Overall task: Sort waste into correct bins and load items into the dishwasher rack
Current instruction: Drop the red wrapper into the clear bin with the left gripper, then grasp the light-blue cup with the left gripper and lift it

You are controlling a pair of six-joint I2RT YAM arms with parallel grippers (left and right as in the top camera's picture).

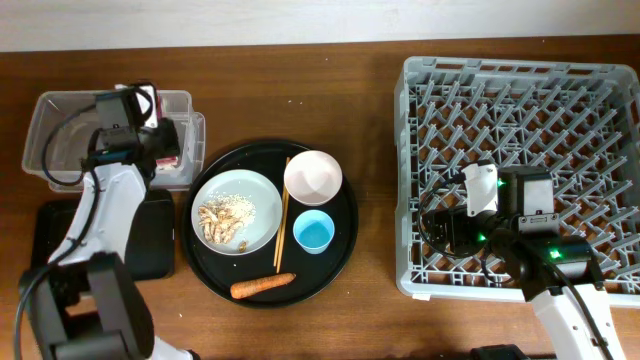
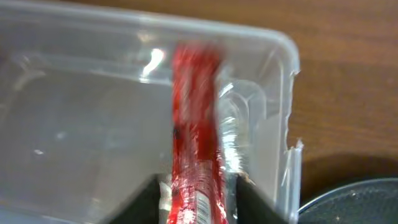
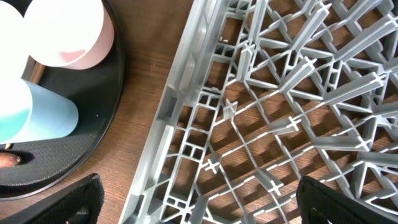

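The left gripper (image 2: pixel 196 198) is letting go of the red wrapper (image 2: pixel 194 124), which drops from it into the clear tub (image 2: pixel 62 124), near one end wall. The right gripper (image 3: pixel 199 199), jaws spread and empty, hovers over the rack (image 3: pixel 280 93), well apart.

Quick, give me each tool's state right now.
Left tool: opening, letting go of the red wrapper, over the clear tub.
Right tool: open, holding nothing, above the dishwasher rack.
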